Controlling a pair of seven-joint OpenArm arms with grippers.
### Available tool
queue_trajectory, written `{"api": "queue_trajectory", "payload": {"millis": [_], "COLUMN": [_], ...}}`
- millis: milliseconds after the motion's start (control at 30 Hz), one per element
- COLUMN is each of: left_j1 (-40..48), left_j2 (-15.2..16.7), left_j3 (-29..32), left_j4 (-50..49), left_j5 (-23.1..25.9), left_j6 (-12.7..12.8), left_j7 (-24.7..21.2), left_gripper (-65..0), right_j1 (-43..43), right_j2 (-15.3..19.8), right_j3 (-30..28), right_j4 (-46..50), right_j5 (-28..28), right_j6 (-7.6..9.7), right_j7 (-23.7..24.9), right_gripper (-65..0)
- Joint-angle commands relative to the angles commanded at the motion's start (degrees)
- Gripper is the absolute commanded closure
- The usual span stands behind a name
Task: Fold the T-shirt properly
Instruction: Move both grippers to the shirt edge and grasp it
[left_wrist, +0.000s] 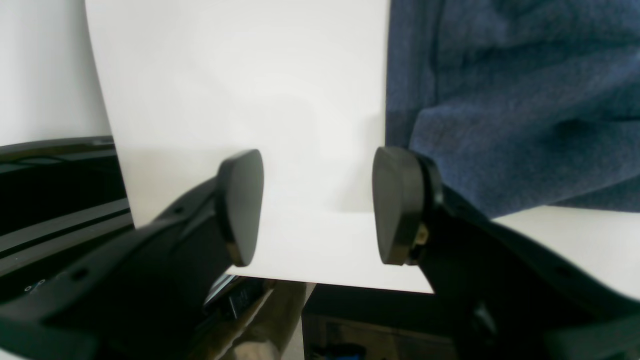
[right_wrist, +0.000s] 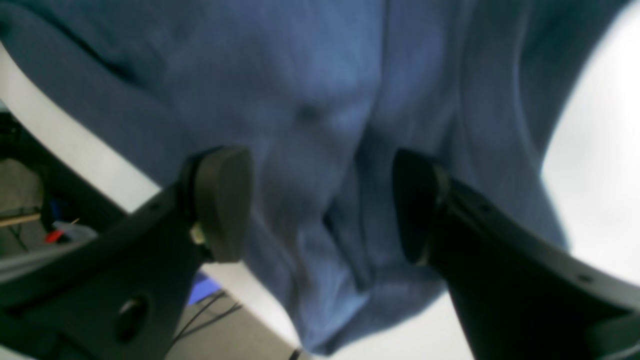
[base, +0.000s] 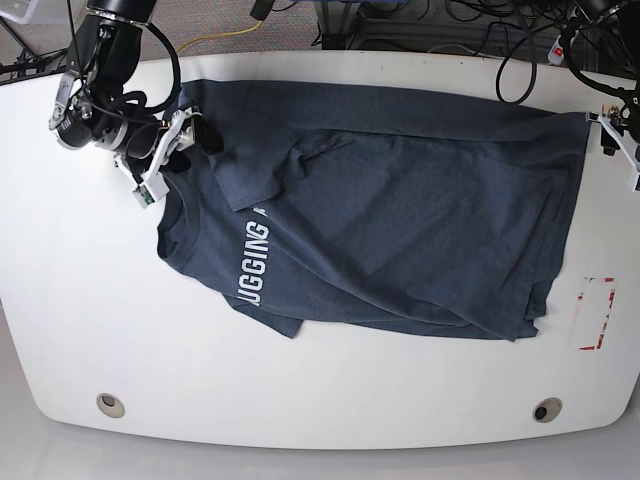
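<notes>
The dark navy T-shirt (base: 400, 220) lies on the white table (base: 80, 300), with its left part folded over and rumpled. White letters "UGGING" (base: 258, 262) show near its left edge. My right gripper (base: 190, 132) is at the shirt's upper left corner. In the right wrist view it (right_wrist: 320, 205) is open, with bunched shirt fabric (right_wrist: 310, 100) between and below the spread fingers. My left gripper (base: 605, 125) is at the shirt's upper right corner. In the left wrist view it (left_wrist: 320, 207) is open and empty over bare table, and the shirt's edge (left_wrist: 500, 100) lies just right of it.
A red-and-white marker (base: 597, 312) lies on the table right of the shirt's lower corner. Two round holes (base: 107, 404) (base: 545, 410) sit near the front edge. Cables (base: 470, 20) run behind the back edge. The table's edge (left_wrist: 350, 287) is close under the left gripper.
</notes>
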Motion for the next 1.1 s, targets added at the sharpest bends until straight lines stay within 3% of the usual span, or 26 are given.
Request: {"api": "queue_trajectory", "payload": {"millis": [100, 233, 367, 600, 1100], "left_j1": [0.26, 0.35, 0.35, 0.09, -2.11], "left_j2": [-0.26, 0.0, 0.0, 2.64, 2.9], "left_j3": [-0.09, 0.26, 5.27, 7.21, 7.3], "left_j4": [-0.09, -0.09, 0.0, 0.0, -0.09], "left_j5": [0.0, -0.53, -1.76, -1.67, -1.58], "left_j6": [0.0, 0.0, 0.0, 0.0, 0.0], "left_j7": [0.0, 0.0, 0.0, 0.0, 0.0], "left_gripper": [-31.8, -32.4, -32.2, -32.1, -32.4], "right_j1": [0.26, -1.93, -6.15, -12.13, -9.23], "right_j2": [0.09, 1.58, 3.43, 3.25, 0.09], "right_j3": [-0.09, 0.26, 1.49, 4.57, 4.13], "right_j4": [0.35, 0.44, 0.53, 5.36, -1.05], "right_j5": [-2.2, 1.14, 4.84, 6.51, 6.51], "right_j6": [0.0, 0.0, 0.0, 0.0, 0.0], "right_j7": [0.0, -0.26, 0.09, 0.09, 1.32], "right_gripper": [-42.3, -42.3, -42.3, -42.3, -41.7]}}
